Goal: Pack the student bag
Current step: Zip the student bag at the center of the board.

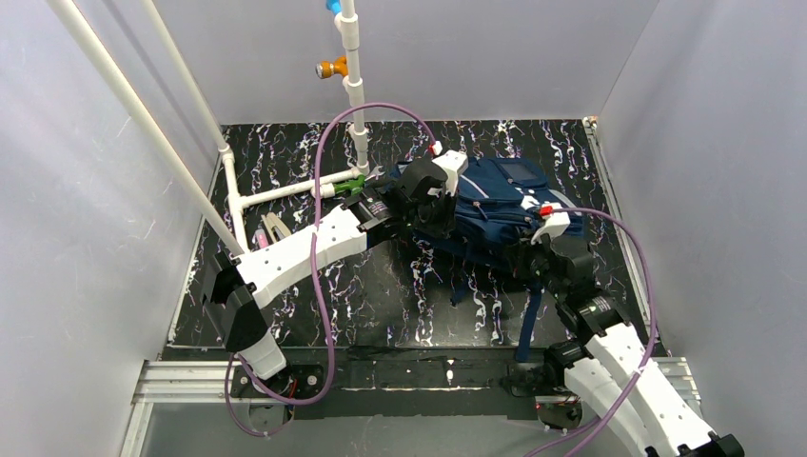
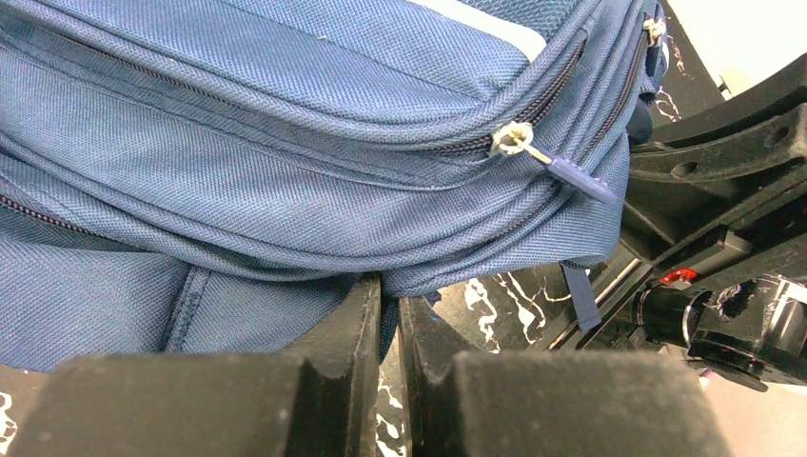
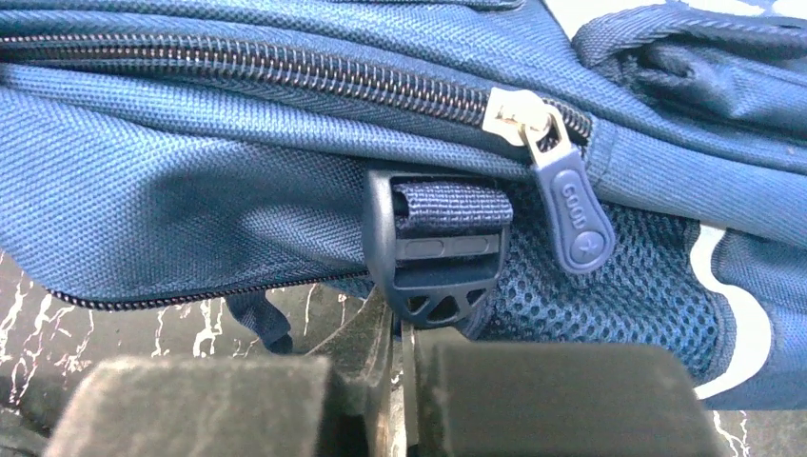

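Observation:
The student bag (image 1: pixel 504 205), navy blue with a clear window on top, lies on the dark marbled mat at the back centre-right. My left gripper (image 1: pixel 433 208) is at its left side. In the left wrist view it (image 2: pixel 390 300) is shut on a fold of the bag's fabric (image 2: pixel 285 152), just below a closed zipper with a pull tab (image 2: pixel 571 176). My right gripper (image 1: pixel 535 259) is at the bag's near edge. In the right wrist view it (image 3: pixel 400 328) is shut at the lower edge of a black strap buckle (image 3: pixel 440 252), beside a zipper pull (image 3: pixel 576 219).
A white pipe frame (image 1: pixel 285 193) with a green fitting (image 1: pixel 354 184) stands at the back left, and small pink and grey items (image 1: pixel 270 228) lie beside it. A bag strap (image 1: pixel 526 328) trails toward the near edge. Grey walls enclose the mat.

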`<move>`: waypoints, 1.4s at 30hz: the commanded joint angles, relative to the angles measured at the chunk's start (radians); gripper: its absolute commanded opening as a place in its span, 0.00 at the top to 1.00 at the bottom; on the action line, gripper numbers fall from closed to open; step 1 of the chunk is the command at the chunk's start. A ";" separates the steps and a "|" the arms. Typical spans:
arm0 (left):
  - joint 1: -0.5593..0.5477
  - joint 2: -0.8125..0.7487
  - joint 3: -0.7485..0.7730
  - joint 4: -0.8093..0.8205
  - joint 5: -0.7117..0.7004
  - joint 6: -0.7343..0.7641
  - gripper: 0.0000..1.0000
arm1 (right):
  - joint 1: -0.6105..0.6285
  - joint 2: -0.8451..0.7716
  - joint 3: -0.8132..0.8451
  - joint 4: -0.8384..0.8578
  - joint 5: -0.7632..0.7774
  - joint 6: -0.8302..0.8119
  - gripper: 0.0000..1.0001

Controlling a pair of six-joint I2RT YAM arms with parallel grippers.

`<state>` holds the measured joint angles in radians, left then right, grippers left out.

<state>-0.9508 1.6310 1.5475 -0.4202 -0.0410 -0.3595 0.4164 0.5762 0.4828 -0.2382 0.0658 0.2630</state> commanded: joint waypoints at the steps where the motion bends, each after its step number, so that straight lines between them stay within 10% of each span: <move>1: -0.004 -0.106 0.027 0.174 0.041 -0.016 1.00 | 0.001 0.049 0.100 -0.016 -0.099 0.000 0.96; 20: -0.003 -0.148 -0.357 0.377 0.091 -0.034 1.00 | 0.099 0.266 0.252 0.081 -0.458 0.401 0.99; 24: -0.005 -0.274 -0.492 0.393 0.098 0.030 0.63 | 0.099 0.276 0.251 0.020 -0.417 0.463 0.99; 29: -0.044 -0.458 -0.641 0.415 0.151 0.069 0.44 | 0.099 0.331 0.260 -0.034 -0.430 0.539 0.99; 42: -0.326 -0.215 -0.550 0.459 -0.428 0.162 0.52 | 0.098 0.315 0.213 -0.085 -0.349 0.857 0.99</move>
<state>-1.2488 1.3567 0.9508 0.0349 -0.2928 -0.2783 0.5110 0.9550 0.7036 -0.4133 -0.3099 0.9730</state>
